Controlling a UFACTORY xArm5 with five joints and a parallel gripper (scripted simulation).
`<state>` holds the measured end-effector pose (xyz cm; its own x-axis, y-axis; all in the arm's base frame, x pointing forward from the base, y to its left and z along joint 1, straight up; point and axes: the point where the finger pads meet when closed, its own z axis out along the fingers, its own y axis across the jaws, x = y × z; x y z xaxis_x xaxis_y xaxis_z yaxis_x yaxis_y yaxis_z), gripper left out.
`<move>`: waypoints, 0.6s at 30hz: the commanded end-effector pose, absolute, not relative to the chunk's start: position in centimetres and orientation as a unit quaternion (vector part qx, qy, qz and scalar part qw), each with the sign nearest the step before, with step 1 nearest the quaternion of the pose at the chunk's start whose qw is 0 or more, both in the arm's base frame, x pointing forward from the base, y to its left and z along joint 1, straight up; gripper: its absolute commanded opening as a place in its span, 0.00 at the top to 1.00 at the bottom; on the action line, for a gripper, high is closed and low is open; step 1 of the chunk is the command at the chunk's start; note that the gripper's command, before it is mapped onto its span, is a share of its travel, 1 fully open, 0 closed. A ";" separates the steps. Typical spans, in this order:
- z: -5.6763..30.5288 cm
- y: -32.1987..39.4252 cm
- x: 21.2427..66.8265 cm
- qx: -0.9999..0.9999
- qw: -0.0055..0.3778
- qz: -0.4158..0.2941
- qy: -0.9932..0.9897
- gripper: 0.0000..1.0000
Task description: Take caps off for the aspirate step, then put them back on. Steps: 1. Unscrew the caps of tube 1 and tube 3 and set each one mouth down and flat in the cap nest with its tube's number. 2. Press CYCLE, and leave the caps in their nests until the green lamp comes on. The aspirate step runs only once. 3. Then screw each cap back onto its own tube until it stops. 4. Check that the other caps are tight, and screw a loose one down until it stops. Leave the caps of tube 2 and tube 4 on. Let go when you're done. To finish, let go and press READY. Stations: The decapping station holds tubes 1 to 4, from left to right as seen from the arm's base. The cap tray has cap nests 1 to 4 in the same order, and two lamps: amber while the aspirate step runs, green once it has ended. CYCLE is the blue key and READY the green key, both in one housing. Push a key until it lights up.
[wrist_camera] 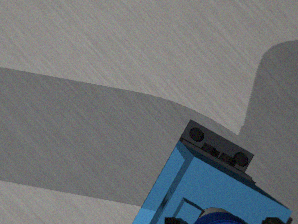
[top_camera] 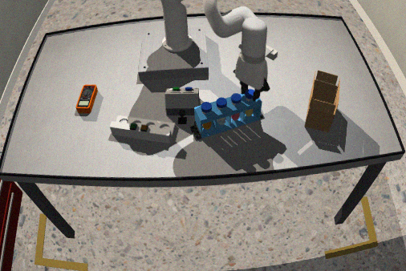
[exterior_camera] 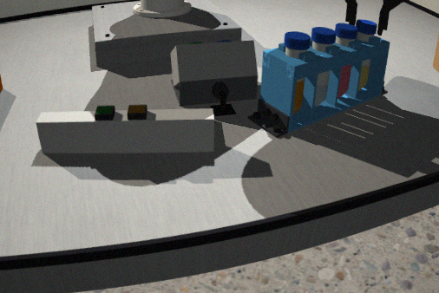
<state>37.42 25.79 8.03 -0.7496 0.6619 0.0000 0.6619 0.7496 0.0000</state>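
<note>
Four blue-capped tubes stand in the decapping station (top_camera: pixel 225 122), a glossy blue block near the table's front edge. Half-open and holding nothing, the gripper (exterior_camera: pixel 368 21) straddles the end cap (exterior_camera: pixel 366 26) — tube 1's, I judge — likely poised to grip; matte grey cap tray (exterior_camera: pixel 65 116) waits.
</note>
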 end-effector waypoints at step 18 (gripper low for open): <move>8.2 25.9 37.6 0.743 0.000 0.002 0.669 0.54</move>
